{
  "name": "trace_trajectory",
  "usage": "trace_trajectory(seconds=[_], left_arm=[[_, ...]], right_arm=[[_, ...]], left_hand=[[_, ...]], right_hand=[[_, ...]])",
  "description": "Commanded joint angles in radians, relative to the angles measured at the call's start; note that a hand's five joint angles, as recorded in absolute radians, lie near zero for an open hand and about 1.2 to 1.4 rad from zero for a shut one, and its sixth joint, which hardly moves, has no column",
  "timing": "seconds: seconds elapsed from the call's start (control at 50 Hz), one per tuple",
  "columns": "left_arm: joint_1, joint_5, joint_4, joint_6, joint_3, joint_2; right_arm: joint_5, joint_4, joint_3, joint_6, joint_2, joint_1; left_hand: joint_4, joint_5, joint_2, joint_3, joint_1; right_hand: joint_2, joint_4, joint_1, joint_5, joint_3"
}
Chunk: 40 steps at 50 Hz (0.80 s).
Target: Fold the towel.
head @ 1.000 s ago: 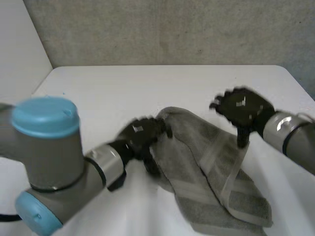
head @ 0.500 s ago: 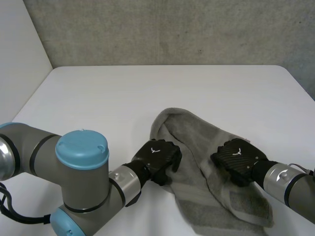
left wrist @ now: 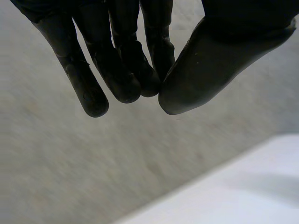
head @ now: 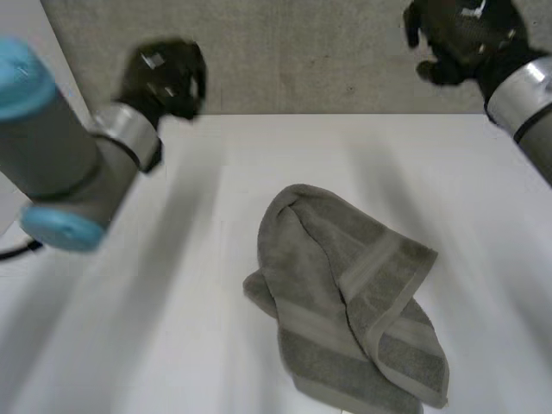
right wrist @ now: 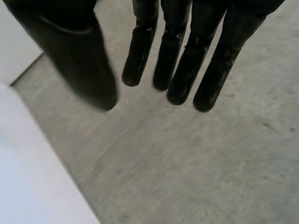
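The grey towel (head: 345,293) lies rumpled and partly doubled over on the white table (head: 155,293), right of the middle, with a striped band showing along its folds. My left hand (head: 164,76) is raised high at the far left, well clear of the towel. In the left wrist view its fingers (left wrist: 126,70) meet the thumb with nothing between them. My right hand (head: 461,34) is raised at the far right, also away from the towel. Seen in the right wrist view, its fingers (right wrist: 187,60) are straight and the thumb stands apart.
A grey wall (head: 302,52) rises behind the table's far edge, with a white wall at the left. Bare table surface surrounds the towel to the left and at the back.
Half a second ago both hands were down on the towel. Both have since lifted off it, up and back towards the wall, and the towel lies loose in a heap.
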<state>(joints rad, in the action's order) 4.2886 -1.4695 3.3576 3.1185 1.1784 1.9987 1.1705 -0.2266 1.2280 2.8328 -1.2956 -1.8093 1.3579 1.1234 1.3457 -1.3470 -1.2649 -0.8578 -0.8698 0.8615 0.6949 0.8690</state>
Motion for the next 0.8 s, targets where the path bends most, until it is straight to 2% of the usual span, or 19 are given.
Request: trace_trajectory(seconds=[0.02, 0.06, 0.08, 0.1, 0.14, 0.2, 0.22, 0.24, 0.26, 0.28, 0.3, 0.4, 0.44, 0.5, 0.54, 0.72, 0.8], left_arm=[[0.03, 0.009, -0.015, -0.009, 0.031, -0.034], [0.03, 0.011, -0.015, -0.009, 0.082, -0.035], [0.023, 0.014, -0.015, -0.009, 0.145, -0.034], [0.023, 0.014, -0.015, -0.009, 0.145, -0.034], [0.007, 0.035, -0.017, -0.009, 0.272, -0.029], [-0.003, 0.064, -0.015, -0.008, 0.336, -0.032], [-0.019, 0.104, -0.015, -0.006, 0.395, -0.035], [-0.042, 0.151, -0.013, -0.003, 0.447, -0.037], [-0.043, 0.152, -0.013, -0.003, 0.448, -0.037], [-0.065, 0.2, -0.012, 0.0, 0.492, -0.04], [-0.087, 0.246, -0.012, 0.002, 0.529, -0.049], [-0.128, 0.326, 0.008, 0.005, 0.621, -0.072], [-0.136, 0.331, 0.023, 0.006, 0.641, -0.068], [-0.17, 0.331, 0.077, 0.009, 0.665, -0.042], [-0.187, 0.33, 0.107, 0.015, 0.67, -0.028], [-0.24, 0.33, 0.174, 0.048, 0.667, 0.005], [-0.268, 0.328, 0.175, 0.054, 0.655, 0.021]], right_arm=[[0.077, 0.164, 0.016, 0.023, 0.019, -0.025], [0.063, 0.211, 0.095, -0.021, 0.032, -0.076], [0.063, 0.211, 0.096, -0.021, 0.032, -0.076], [0.061, 0.226, 0.143, -0.065, 0.033, -0.087], [0.057, 0.234, 0.193, -0.114, 0.03, -0.09], [0.043, 0.228, 0.289, -0.228, 0.021, -0.084], [0.025, 0.231, 0.322, -0.29, 0.019, -0.082], [0.024, 0.231, 0.323, -0.291, 0.019, -0.082], [0.002, 0.239, 0.355, -0.355, 0.013, -0.081], [-0.015, 0.245, 0.381, -0.416, 0.001, -0.081], [-0.015, 0.245, 0.381, -0.417, 0.001, -0.081], [-0.072, 0.322, 0.462, -0.547, -0.027, -0.058], [-0.124, 0.363, 0.516, -0.57, -0.03, -0.016], [-0.157, 0.362, 0.545, -0.569, -0.031, -0.002], [-0.221, 0.334, 0.597, -0.566, -0.028, 0.008], [-0.239, 0.219, 0.685, -0.515, -0.016, 0.013], [-0.239, 0.158, 0.705, -0.478, -0.004, 0.022]], left_hand=[[0.038, 0.098, 0.051, -0.049, -0.131], [-0.031, 0.029, -0.019, 0.02, -0.062], [-0.27, -0.21, -0.258, 0.259, 0.177], [-0.272, -0.212, -0.26, 0.262, 0.179], [-0.764, -0.704, -0.751, 0.753, 0.671], [-0.807, -0.747, -0.795, 0.796, 0.714], [-0.83, -0.77, -0.818, 0.819, 0.737], [-0.874, -0.814, -0.862, 0.863, 0.781], [-0.874, -0.814, -0.862, 0.863, 0.781], [-0.962, -0.901, -0.949, 0.951, 0.869], [-1.026, -0.966, -1.014, 1.015, 0.933], [-1.05, -0.99, -1.038, 1.039, 0.957], [-1.059, -0.999, -1.047, 1.048, 0.966], [-1.062, -1.002, -1.05, 1.051, 0.969], [-1.059, -0.999, -1.047, 1.048, 0.966], [-1.042, -0.982, -1.029, 1.031, 0.949], [-0.998, -0.938, -0.986, 0.987, 0.905]], right_hand=[[0.362, 0.374, -0.366, -0.373, -0.373], [0.47, 0.482, -0.474, -0.482, -0.481], [0.47, 0.482, -0.474, -0.482, -0.482], [0.47, 0.482, -0.474, -0.482, -0.482], [0.47, 0.482, -0.474, -0.482, -0.482], [0.47, 0.482, -0.474, -0.482, -0.482], [0.467, 0.48, -0.471, -0.479, -0.479], [0.467, 0.48, -0.471, -0.479, -0.479], [0.467, 0.48, -0.471, -0.479, -0.479], [0.467, 0.48, -0.471, -0.479, -0.479], [0.467, 0.48, -0.471, -0.479, -0.479], [0.488, 0.5, -0.492, -0.5, -0.499], [0.479, 0.491, -0.483, -0.491, -0.491], [0.465, 0.477, -0.468, -0.476, -0.476], [0.438, 0.45, -0.442, -0.45, -0.45], [0.391, 0.403, -0.395, -0.403, -0.402], [0.277, 0.289, -0.281, -0.289, -0.288]])
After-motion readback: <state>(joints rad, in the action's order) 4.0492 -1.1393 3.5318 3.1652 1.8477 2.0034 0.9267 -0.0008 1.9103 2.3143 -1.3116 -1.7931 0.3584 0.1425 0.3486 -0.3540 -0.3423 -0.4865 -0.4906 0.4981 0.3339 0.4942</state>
